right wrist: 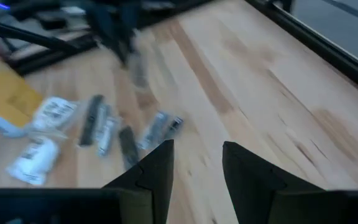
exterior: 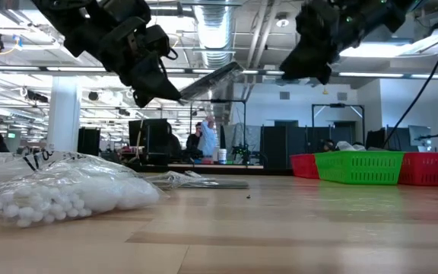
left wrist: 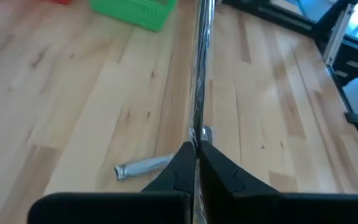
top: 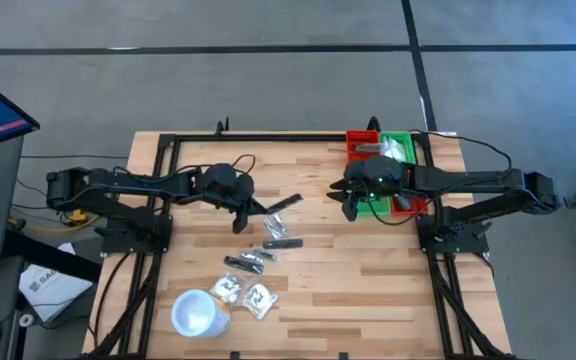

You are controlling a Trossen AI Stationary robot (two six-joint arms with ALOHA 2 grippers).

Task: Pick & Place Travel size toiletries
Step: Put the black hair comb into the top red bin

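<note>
left gripper (top: 240, 214) above the table middle, clamped on one thin flat toiletry packet (top: 284, 204), lifted clear of the table (top: 368, 280). right gripper (top: 351, 203) empty, jaws parted, beside the green bin (top: 400, 150). remaining toiletries (top: 258, 258) lie mid-table near the white cup (top: 196, 312).

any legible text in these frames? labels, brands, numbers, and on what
None can be read.
Sachets: dark print on white, too small.
Sachet in the low view: dark marks on top, not legible.
White sheet on the floor, left of the table: dark lettering, too blurred.
</note>
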